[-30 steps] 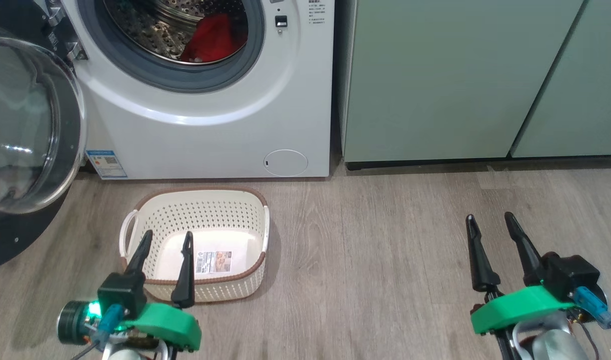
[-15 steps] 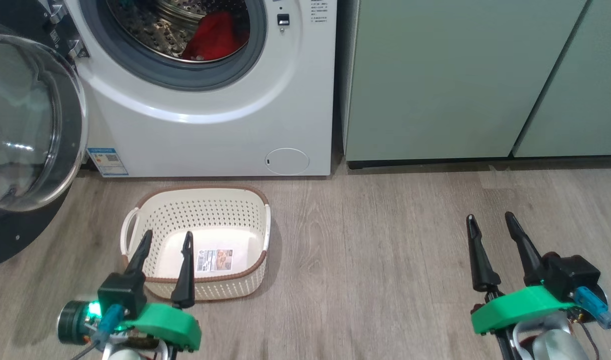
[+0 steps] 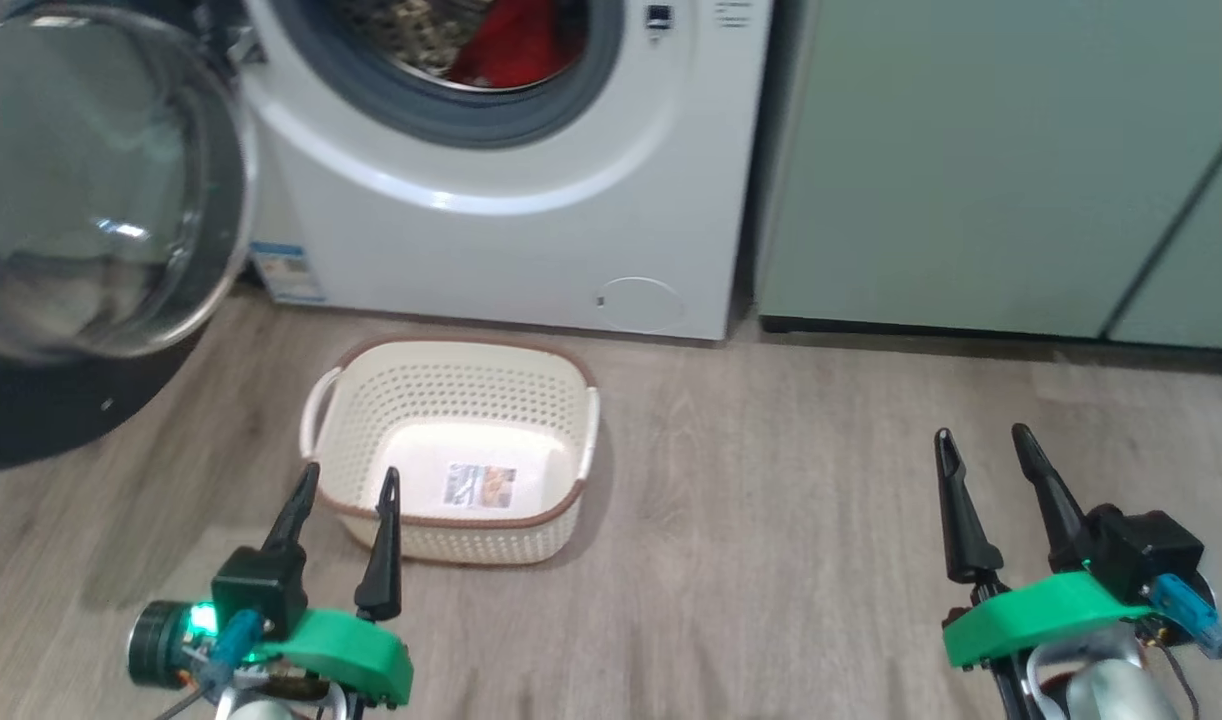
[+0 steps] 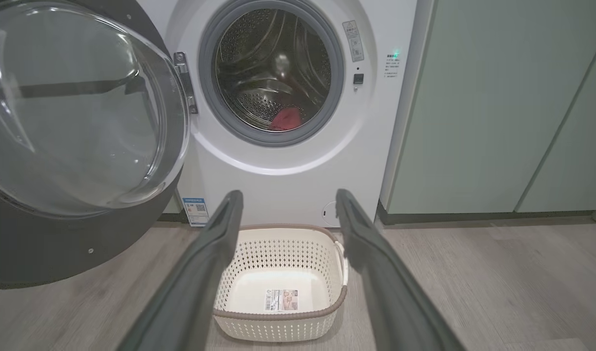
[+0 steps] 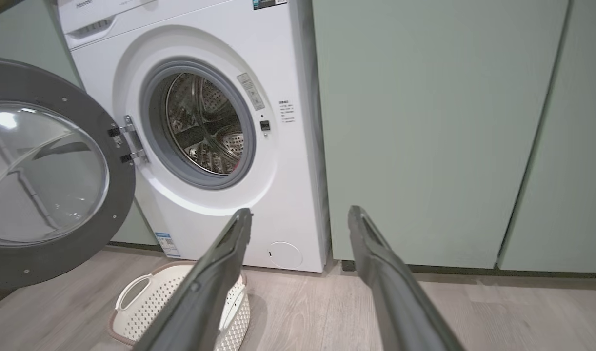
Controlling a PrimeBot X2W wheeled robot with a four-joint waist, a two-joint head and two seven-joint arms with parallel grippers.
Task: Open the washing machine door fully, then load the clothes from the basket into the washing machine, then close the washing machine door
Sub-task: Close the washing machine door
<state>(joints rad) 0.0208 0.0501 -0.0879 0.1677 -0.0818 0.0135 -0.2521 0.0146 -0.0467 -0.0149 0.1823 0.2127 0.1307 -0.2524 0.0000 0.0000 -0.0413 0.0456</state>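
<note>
The white washing machine (image 3: 531, 250) stands at the back with its door (image 3: 91, 190) swung wide open to the left. Red clothes (image 3: 511, 45) lie inside the steel drum, seen too as red clothes (image 4: 286, 118) in the left wrist view. On the floor before the machine sits the cream basket (image 3: 451, 400), holding nothing but a sticker on its floor. My left gripper (image 3: 346, 480) hovers open at the basket's near rim with nothing between its fingers. Far to the right, my right gripper (image 3: 981, 440) is open over bare floor.
Pale green cabinets (image 3: 971, 170) line the wall right of the machine. The open door (image 4: 78, 122) juts out over the wood floor (image 3: 771, 480) at the left. Open floor stretches between the basket and my right gripper.
The whole head picture has shifted right, so the camera has turned left. Both grippers stay open and hold their places in the picture.
</note>
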